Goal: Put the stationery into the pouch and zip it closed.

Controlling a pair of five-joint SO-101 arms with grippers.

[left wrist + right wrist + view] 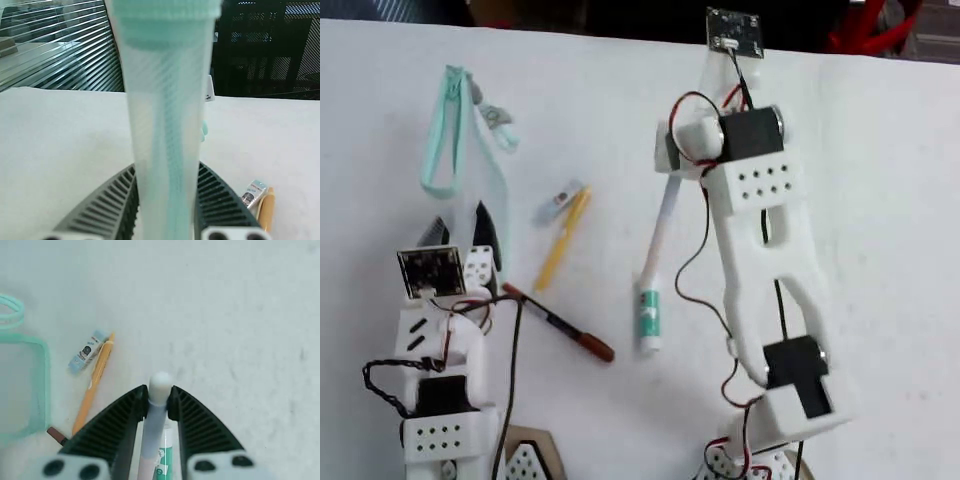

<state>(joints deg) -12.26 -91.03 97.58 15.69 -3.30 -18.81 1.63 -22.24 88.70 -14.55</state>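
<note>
High view: right pincer (160,400) clamps white pen (657,245); swing to 9 o'clock into translucent mint pouch (167,100) left pincer (166,195) grips.

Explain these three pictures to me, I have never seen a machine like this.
These are two white plastic robot arms side by side at a white table, each ending in a two-fingered gripper. One picture looks down from a fixed camera above; the other two come from cameras on each arm's wrist. The left gripper is shut on a see-through pouch with mint-green zip edging. The right gripper is shut on one end of a white pen. Lying loose on the table are a yellow pen, a white stick with a green label, a small pale blue eraser and a dark pen with reddish-brown ends.
</note>
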